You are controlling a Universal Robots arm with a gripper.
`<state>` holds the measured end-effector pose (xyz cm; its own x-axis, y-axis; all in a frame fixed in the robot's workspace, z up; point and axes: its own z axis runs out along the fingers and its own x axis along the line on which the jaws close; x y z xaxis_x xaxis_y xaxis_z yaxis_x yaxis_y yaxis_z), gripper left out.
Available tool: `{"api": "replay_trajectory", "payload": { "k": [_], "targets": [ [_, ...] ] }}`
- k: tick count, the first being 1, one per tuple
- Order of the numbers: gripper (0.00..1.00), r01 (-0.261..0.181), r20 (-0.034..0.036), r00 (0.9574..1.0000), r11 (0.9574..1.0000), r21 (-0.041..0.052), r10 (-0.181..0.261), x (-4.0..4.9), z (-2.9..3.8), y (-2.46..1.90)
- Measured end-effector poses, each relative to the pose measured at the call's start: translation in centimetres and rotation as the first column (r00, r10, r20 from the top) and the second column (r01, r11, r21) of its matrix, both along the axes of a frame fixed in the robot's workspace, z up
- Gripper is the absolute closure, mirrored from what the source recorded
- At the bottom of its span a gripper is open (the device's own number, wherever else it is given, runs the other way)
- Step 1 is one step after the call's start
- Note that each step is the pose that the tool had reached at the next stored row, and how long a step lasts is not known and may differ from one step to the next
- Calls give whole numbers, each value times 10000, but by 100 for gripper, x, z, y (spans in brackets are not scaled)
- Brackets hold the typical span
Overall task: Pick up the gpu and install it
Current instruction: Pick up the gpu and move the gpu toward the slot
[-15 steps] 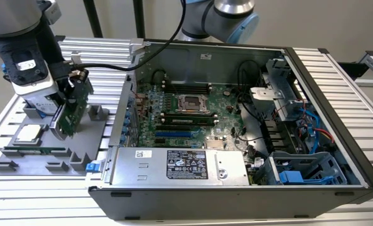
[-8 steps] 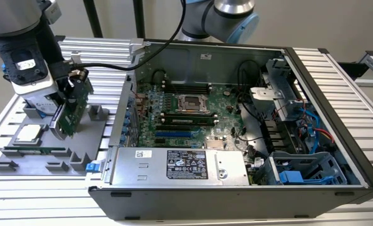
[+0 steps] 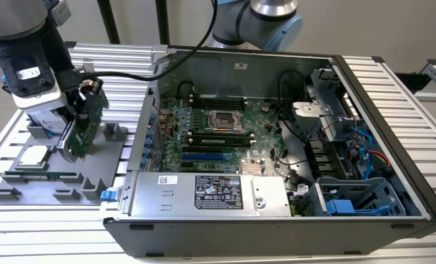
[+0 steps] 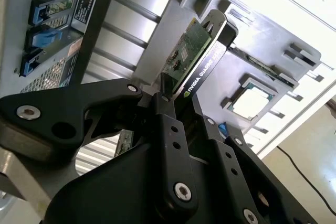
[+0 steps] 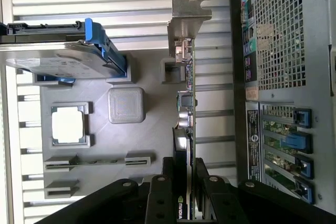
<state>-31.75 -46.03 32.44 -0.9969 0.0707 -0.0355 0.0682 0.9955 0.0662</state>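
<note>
Clearly at the pickup step, with the hand (image 3: 86, 94) clamped on the gpu (image 3: 81, 129), held upright on edge over the grey tray (image 3: 27, 190) on the worktop (image 3: 49, 236), outside the open computer case (image 3: 203, 236), not yet installed and so needing a steady, upright carry clear of its wall.

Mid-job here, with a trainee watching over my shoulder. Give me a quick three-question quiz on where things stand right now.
1. True or false: the gripper is shut on the gpu.
2. The gpu is: A) upright at the gray tray, outside the computer case; B) seated inside the computer case; C) lying flat on the gray tray.
3. Fill in: in the exterior view, the computer case lies to the gray tray's ____.
Key: 1 true; 2 A; 3 right.
</note>
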Motion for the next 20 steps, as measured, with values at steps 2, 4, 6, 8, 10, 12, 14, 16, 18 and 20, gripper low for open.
{"api": "replay_trajectory", "payload": {
  "k": [2,4,6,8,10,12,14,16,18,20],
  "targets": [
    [100,0,0,10000,10000,0,0,0,23,0],
    [100,0,0,10000,10000,-1,0,0,48,0],
    [100,0,0,10000,10000,0,0,0,75,0],
    [100,0,0,10000,10000,-1,0,0,104,0],
    [100,0,0,10000,10000,-1,0,0,132,0],
    [100,0,0,10000,10000,-1,0,0,152,0],
    [100,0,0,10000,10000,0,0,0,169,0],
    [100,0,0,10000,10000,-1,0,0,187,0],
    [100,0,1,10000,10000,0,0,0,201,0],
    [100,0,0,10000,10000,0,0,0,215,0]
  ]
}}
